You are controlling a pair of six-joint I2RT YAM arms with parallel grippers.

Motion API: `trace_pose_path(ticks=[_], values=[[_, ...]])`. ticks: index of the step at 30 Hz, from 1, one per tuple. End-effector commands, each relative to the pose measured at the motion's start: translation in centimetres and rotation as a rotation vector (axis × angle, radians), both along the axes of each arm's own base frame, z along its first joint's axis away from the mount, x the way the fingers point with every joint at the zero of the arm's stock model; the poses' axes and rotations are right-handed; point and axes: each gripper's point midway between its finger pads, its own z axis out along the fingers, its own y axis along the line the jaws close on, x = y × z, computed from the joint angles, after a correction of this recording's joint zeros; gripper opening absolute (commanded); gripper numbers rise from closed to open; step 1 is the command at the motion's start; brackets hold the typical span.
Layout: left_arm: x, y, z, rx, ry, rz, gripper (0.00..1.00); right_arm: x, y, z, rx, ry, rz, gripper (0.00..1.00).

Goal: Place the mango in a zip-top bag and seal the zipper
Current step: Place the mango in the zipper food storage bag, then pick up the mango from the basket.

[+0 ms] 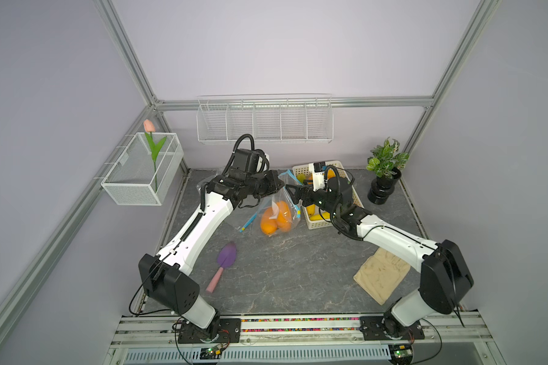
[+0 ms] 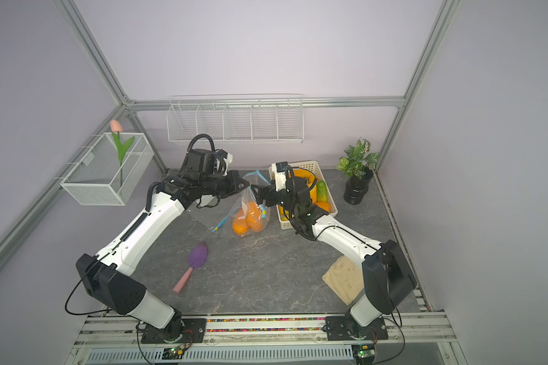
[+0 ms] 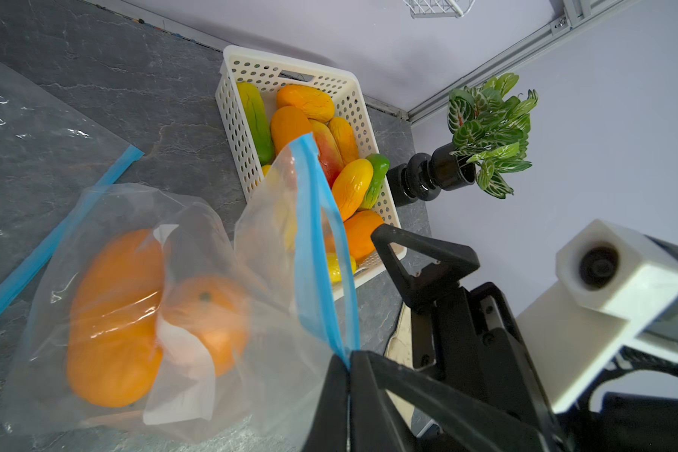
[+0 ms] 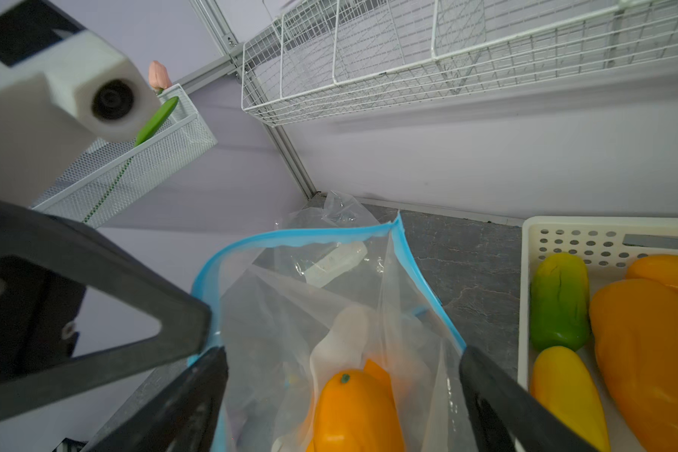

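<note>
Nearest the robot's base, a purple trowel (image 1: 227, 256) and a beige cloth (image 1: 381, 274) lay on the bench (image 1: 298, 268), neither of them part of the job.

Further out, mid-bench, the zip-top bag (image 1: 279, 205) stood with its bottom resting on the surface. Two orange mangoes (image 3: 114, 317) sat inside it, side by side. Loading therefore looked finished.

The left tool (image 3: 348, 362) was clenched on the bag's blue zipper strip (image 4: 290, 235) near one end, holding the top edge up. The right tool (image 4: 343, 354) hung over the bag's mouth with its jaws spread wide, one on each side of the plastic and gripping nothing. Between them the zipper gaped in a loop, its two sides well apart, so the seal was not yet made. By my reading, sealing was the whole of what was left: bring the two strips together and press along their length.

Beyond the bag, a second, empty bag (image 3: 36, 129) lay flat on the bench. The white perforated basket (image 3: 290, 58) held more mangoes, and a potted plant (image 1: 385, 164) stood by the back wall.
</note>
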Motion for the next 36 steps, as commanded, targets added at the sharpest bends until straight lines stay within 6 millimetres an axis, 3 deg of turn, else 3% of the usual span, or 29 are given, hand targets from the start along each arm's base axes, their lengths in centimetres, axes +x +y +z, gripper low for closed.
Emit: trace_pose_path(ticks=[1,4,6,8,11,18,24,30,36], values=[[-0.5,0.9,1.9,-0.010,-0.043,0.006,0.00,-1.1,-1.7,3.4,0.007,-0.027,0.006,0.95],[-0.7,1.8,1.9,0.018,-0.053,0.013,0.00,-0.8,-4.9,2.7,-0.056,0.080,-0.092,0.95],[-0.8,2.6,1.8,0.033,-0.065,0.027,0.00,0.1,-8.5,0.1,-0.090,0.206,-0.201,0.96],[-0.7,3.1,1.6,0.027,-0.071,0.036,0.00,1.1,-10.8,-2.8,-0.131,0.320,-0.250,0.99],[-0.7,3.0,1.6,0.007,-0.076,0.034,0.00,2.5,-12.2,-7.3,-0.285,0.459,-0.281,0.98],[-0.9,2.3,0.4,-0.032,-0.050,0.009,0.00,7.7,-11.6,-13.1,-0.437,0.543,-0.316,0.93],[-1.2,2.5,-0.7,-0.009,-0.036,0.004,0.00,12.5,-12.3,-16.4,-0.521,0.554,-0.404,0.92],[-1.2,2.7,-1.1,0.012,-0.037,0.005,0.00,15.4,-11.7,-19.7,-0.586,0.561,-0.405,0.92],[-1.0,2.6,-1.5,0.020,-0.032,0.000,0.00,17.0,-12.0,-22.7,-0.660,0.593,-0.433,0.91]])
